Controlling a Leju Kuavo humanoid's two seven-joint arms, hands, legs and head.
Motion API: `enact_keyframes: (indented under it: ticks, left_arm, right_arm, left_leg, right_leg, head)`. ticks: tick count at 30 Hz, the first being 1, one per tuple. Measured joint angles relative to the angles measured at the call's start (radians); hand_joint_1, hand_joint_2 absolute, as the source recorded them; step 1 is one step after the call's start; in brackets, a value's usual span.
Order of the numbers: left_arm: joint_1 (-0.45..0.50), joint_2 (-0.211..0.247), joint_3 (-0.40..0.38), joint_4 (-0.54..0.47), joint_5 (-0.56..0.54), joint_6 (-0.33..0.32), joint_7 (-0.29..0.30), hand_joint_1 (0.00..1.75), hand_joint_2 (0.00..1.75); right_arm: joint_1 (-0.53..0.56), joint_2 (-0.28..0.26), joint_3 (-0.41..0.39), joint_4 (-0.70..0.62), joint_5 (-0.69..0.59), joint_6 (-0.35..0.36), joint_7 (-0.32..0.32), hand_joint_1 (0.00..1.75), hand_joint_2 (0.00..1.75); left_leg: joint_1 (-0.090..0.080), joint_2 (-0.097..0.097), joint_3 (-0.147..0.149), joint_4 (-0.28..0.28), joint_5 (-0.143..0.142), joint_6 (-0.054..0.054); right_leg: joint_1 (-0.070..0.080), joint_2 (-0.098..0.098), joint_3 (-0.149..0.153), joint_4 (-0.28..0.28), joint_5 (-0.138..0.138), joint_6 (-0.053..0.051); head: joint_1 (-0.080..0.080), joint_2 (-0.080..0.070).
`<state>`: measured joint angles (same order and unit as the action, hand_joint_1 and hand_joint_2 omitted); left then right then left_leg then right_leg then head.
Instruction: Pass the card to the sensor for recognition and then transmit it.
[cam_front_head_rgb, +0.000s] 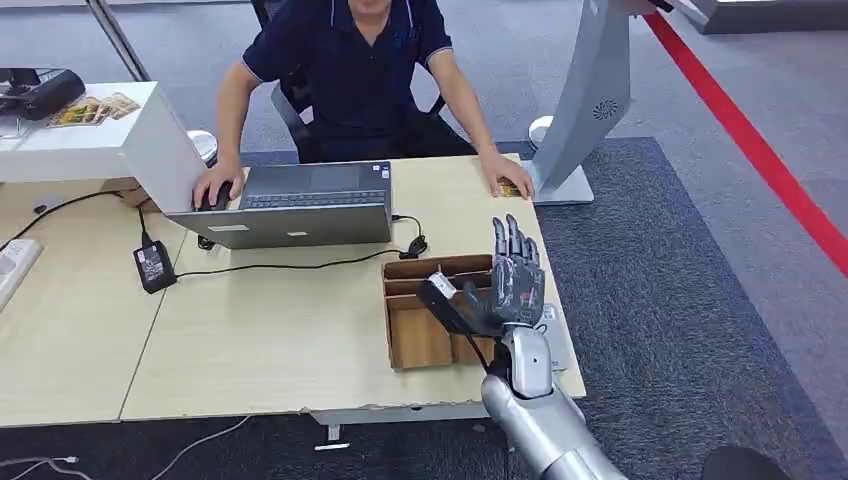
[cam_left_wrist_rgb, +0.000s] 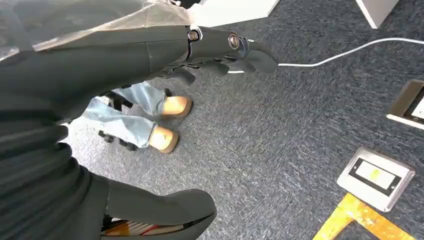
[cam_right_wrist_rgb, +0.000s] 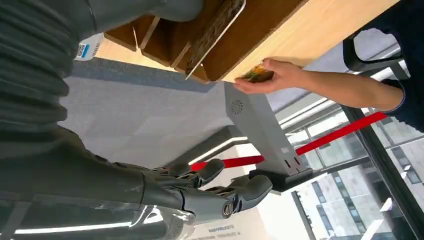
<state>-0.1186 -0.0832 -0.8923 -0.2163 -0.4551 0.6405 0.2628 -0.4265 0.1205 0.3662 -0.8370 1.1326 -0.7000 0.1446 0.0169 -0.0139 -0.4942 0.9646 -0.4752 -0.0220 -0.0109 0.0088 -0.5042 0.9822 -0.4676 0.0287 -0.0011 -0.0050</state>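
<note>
Card (cam_front_head_rgb: 437, 291): under the person's hand, by the sensor base.
Left hand (cam_left_wrist_rgb: 220, 50): hanging, fingers loosely extended, holding nothing.

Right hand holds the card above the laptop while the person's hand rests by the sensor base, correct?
No. The head view shows the right hand open and empty above the wooden box, not the laptop; the person's hand does rest by the sensor base.
</note>
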Motion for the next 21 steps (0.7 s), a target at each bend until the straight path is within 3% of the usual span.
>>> enact_keyframes:
  ticks: [3, 5, 7, 21]
  left_arm:
    - [0.000, 0.000, 0.000, 0.000, 0.000, 0.000, 0.000, 0.00, 1.75]
    - [0.000, 0.000, 0.000, 0.000, 0.000, 0.000, 0.000, 0.00, 1.75]
    - [0.000, 0.000, 0.000, 0.000, 0.000, 0.000, 0.000, 0.00, 1.75]
    - [0.000, 0.000, -0.005, 0.000, 0.000, 0.000, 0.000, 0.00, 1.75]
  right_arm:
    - [0.000, 0.000, 0.000, 0.000, -0.001, 0.000, 0.000, 0.21, 1.75]
    - [0.000, 0.000, 0.000, 0.000, -0.002, 0.000, 0.000, 0.33, 1.75]
    - [0.000, 0.000, 0.000, 0.000, -0.003, 0.000, 0.000, 0.24, 1.75]
    - [-0.001, -0.001, 0.000, 0.014, -0.005, 0.000, 0.000, 0.24, 1.75]
  left_leg:
    - [0.000, 0.000, 0.000, 0.000, 0.000, 0.000]
    - [0.000, 0.000, 0.000, 0.000, 0.000, 0.000]
    - [0.000, 0.000, 0.000, 0.000, 0.000, 0.000]
    - [0.000, 0.000, 0.000, 0.000, 0.000, 0.000]
  right_leg:
    - [0.000, 0.000, 0.000, 0.000, 0.000, 0.000]
    - [0.000, 0.000, 0.000, 0.000, 0.000, 0.000]
    - [0.000, 0.000, 0.000, 0.000, 0.000, 0.000]
    - [0.000, 0.000, 0.000, 0.000, 0.000, 0.000]
  head:
    - [0.000, 0.000]
    - [0.000, 0.000]
    - [0.000, 0.000]
    - [0.000, 0.000]
